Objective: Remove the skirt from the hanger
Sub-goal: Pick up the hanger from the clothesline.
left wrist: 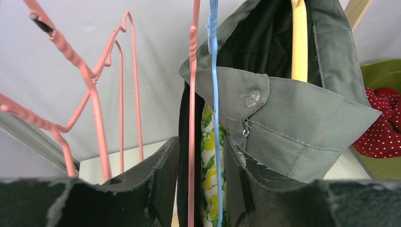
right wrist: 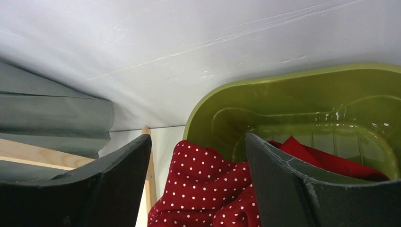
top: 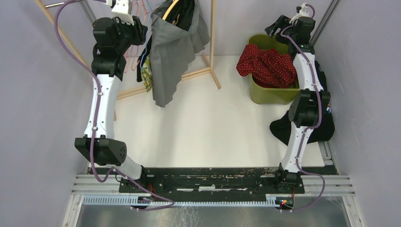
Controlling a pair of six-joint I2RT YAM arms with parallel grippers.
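The grey skirt (top: 170, 52) with a clear button and a zip hangs from the rack at the back. It fills the right of the left wrist view (left wrist: 293, 118), draped over a pale yellow hanger (left wrist: 299, 42) with black cloth inside it. My left gripper (top: 142, 29) is at the hangers just left of the skirt. Its jaws (left wrist: 201, 142) are part open around a pink wire hanger (left wrist: 192, 94) and a blue wire hanger (left wrist: 213, 71). My right gripper (top: 283, 22) is open and empty above the green bin (right wrist: 283, 94).
The green bin (top: 274, 92) at the back right holds red polka-dot cloth (top: 267, 64). Black cloth (top: 283, 128) lies on the table by the right arm. The wooden rack (top: 213, 42) stands at the back left, with more pink hangers (left wrist: 94, 94) left of my left gripper.
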